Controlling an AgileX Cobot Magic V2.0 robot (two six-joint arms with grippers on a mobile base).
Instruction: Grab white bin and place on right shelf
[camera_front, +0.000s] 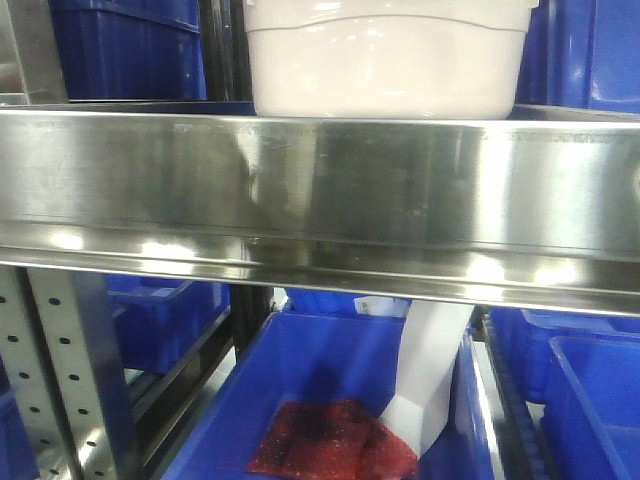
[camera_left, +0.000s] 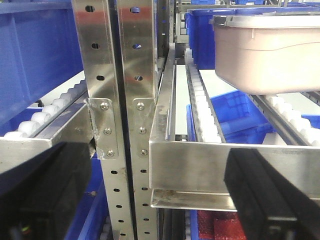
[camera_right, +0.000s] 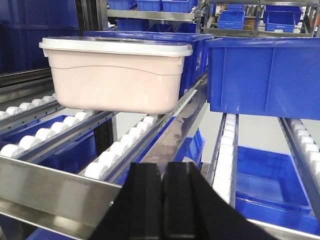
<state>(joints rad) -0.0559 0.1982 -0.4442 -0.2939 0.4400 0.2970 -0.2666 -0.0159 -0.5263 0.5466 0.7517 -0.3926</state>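
White bin (camera_right: 117, 75) sits on the rollers (camera_right: 120, 149) of the steel shelf (camera_right: 176, 129), behind its front lip (camera_front: 320, 190).
My left hand (camera_left: 157, 192) is spread wide and empty, my right hand (camera_right: 163, 200) pinched closed on nothing; to grip, I'd open the right and bring both in level above the lip, one per end.

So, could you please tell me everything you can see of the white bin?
The white bin is a rectangular tub of off-white, faintly pinkish plastic with rounded corners, a wavy moulded ridge along its side and a glossy white lid shut on top. It sits upright on the white rollers of the steel shelf, set back from the front lip. Nothing grips it.
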